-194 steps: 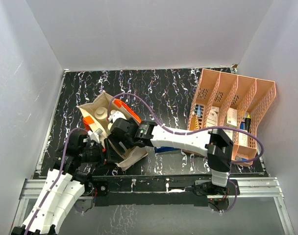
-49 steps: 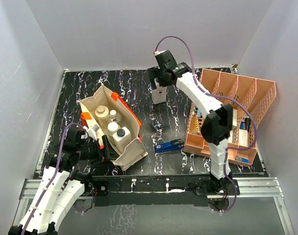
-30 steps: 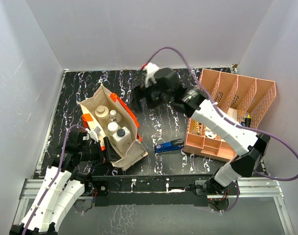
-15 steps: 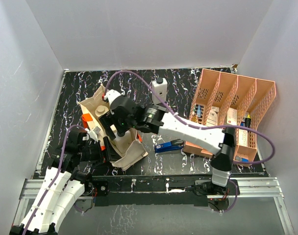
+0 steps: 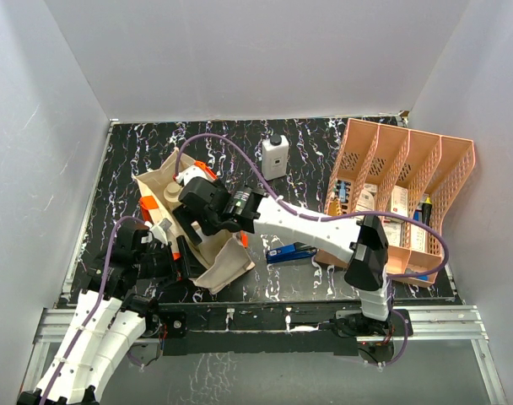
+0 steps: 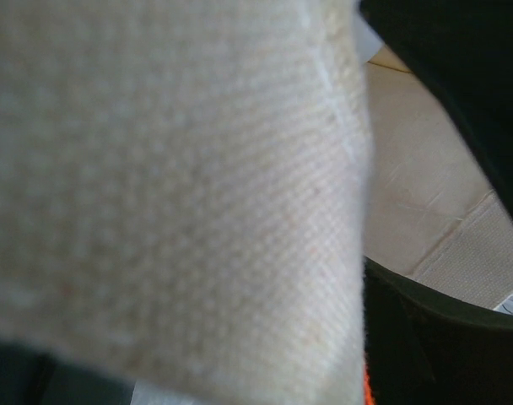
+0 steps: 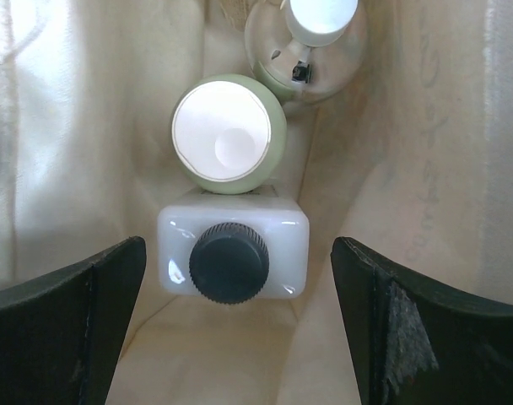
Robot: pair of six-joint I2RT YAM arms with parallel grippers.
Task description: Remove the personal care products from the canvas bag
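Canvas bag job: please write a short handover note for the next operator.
Right end effector: open, inside the beige canvas bag with orange handles, fingers either side of a white squarish bottle with black cap, not gripping.
Left end effector: at the bag's near edge; grip unclear, cloth fills its camera.
Done: a second such bottle stands on the black marbled table.
Left: the bottle in the bag, an olive-tan cylinder and a pale round bottle behind it.
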